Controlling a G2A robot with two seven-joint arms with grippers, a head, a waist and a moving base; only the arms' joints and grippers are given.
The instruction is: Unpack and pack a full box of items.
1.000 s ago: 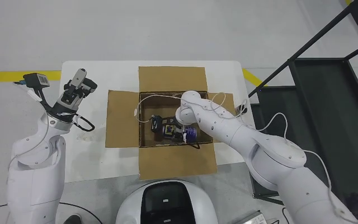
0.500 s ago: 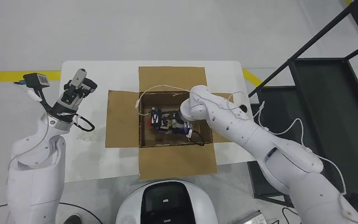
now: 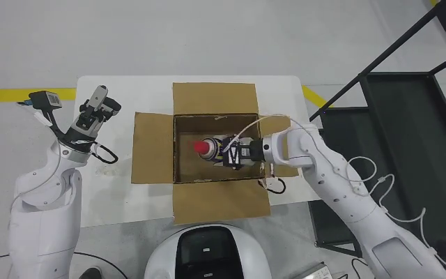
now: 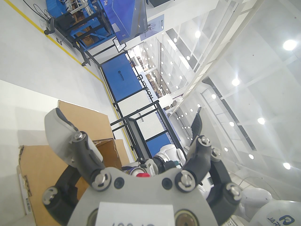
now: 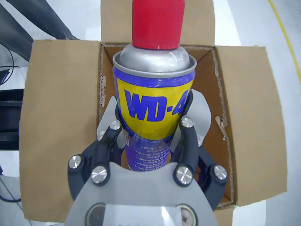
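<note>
Your right end effector [image 5: 154, 118] is clamped around the lower body of a spray can [image 5: 154, 83], with 1 finger on each side. The can is blue and yellow with a red cap. It sits over the opening of the cardboard box [image 5: 61, 118], cap pointing toward the robot's left. The box rests in the middle of the desk [image 3: 118, 91] with all 4 flaps spread outward. Your left end effector [image 4: 127, 121] is spread wide and holds nothing, raised near the desk's left edge, well apart from the box.
</note>
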